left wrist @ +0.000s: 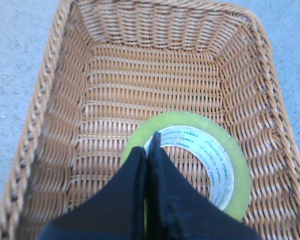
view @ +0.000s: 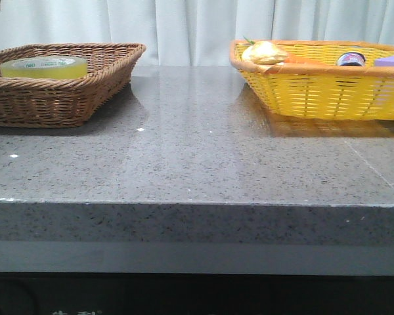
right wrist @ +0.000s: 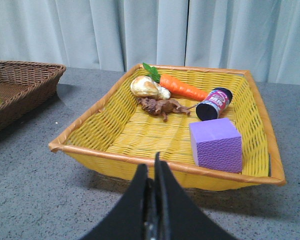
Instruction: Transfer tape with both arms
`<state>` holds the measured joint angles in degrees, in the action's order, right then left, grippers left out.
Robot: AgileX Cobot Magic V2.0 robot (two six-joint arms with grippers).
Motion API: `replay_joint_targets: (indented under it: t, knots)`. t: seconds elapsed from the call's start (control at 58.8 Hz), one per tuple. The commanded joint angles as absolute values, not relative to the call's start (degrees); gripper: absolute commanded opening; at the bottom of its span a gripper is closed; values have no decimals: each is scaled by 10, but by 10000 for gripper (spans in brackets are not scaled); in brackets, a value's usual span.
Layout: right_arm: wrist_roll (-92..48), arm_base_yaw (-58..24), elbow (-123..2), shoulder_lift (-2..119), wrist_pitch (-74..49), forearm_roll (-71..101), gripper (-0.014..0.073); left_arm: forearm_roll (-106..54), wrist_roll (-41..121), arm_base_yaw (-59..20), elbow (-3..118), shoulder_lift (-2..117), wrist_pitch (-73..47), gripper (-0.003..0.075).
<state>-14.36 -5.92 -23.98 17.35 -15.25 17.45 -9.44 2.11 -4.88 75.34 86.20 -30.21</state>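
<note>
This looks like a test room for a robot, not a home. A plain gray stone bench [view: 197, 164] stands in front of a white curtain [view: 184, 26] that hides the whole far side. On it sit a brown basket [view: 59, 92] at the left and a yellow basket [view: 315, 92] of toy things at the right.

Grey stone table [view: 197, 164] – brown basket [view: 59, 92], yellow basket [view: 322, 92]

Translucent yellow tape [view: 44, 66] roll – white core, green print, lying flat in brown wicker basket [view: 85, 92], table's left side
</note>
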Motion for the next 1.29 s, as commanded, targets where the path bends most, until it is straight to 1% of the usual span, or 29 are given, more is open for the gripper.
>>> replay_joint_targets:
  t: [0.0,0.221,0.63,0.953,1.106,1.276]
  knots:
    - [-146,-55,-255,176,-107,178,-120,-102,38,-48,731,798,-231,-20]
    - [-146,-55,-255,176,-107,178,-120,-101,56,-49,577,648,-147,-20]
    - [-146,-55,-255,176,-107,178,-120,-100,56,-49,356,379,-99,-20]
    - [-146,-55,-255,176,-108,178,-120,-100,56,-49,270,219,-123,-20]
    - [-146,-55,-255,176,-108,178,-120,-100,56,-49,254,180,-134,-20]
    - [-146,-55,-255,176,-108,178,-120,-100,56,-49,245,172,-134,-20]
